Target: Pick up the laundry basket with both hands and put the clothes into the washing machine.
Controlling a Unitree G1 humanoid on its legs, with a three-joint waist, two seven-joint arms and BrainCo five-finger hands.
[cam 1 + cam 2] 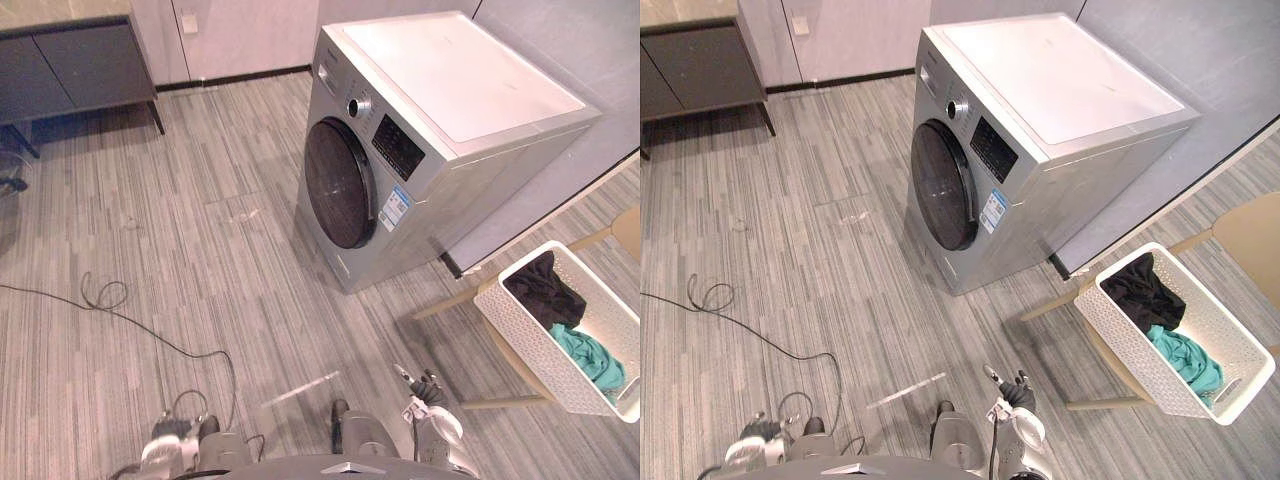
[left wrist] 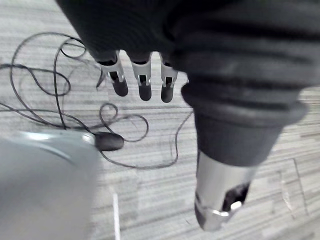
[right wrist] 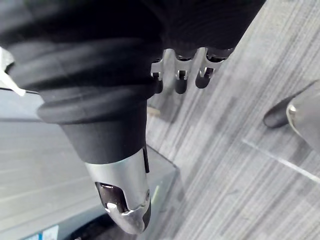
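Left eye view: the white laundry basket (image 1: pixel 525 345) sits on a wooden chair (image 1: pixel 1250 235) to the robot's right, with a black garment (image 1: pixel 545 290) and a teal garment (image 1: pixel 590 358) inside. The washing machine (image 1: pixel 420 150) has its door closed.

Left wrist view: the left hand (image 2: pixel 144 82) hangs over the floor with straight, relaxed fingers.

Right wrist view: the right hand (image 3: pixel 180 80) hangs the same way, well apart from the basket.

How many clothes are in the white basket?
2. A black one lies at the end of the basket nearer the washing machine, and a teal one lies at the other end. More may be hidden underneath.
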